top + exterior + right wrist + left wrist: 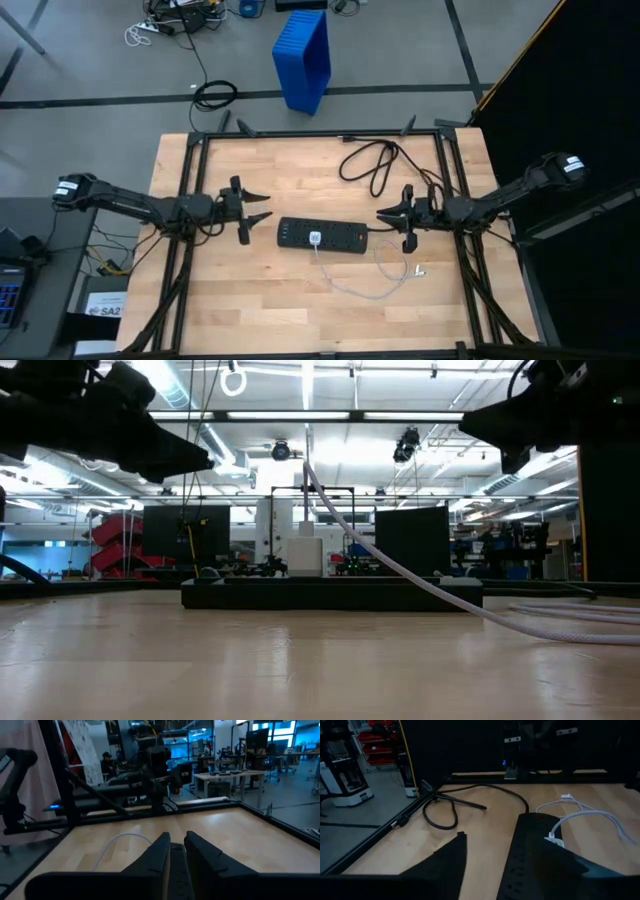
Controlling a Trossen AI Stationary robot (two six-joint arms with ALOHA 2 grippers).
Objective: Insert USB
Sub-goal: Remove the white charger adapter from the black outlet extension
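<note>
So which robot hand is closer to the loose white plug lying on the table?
The right gripper: the loose plug lies just beside it. The left gripper waits beyond the power strip's far end.

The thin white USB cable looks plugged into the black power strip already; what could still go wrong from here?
1. The thin white USB cable rises from the long black power strip and loops toward the right gripper; that gripper could snag the loop and pull the plug out.
2. The left gripper, fingers spread, hovers by the strip's left end; a low move might push the strip.
3. The thick black power cord lies coiled behind the strip and could catch an arm.
</note>
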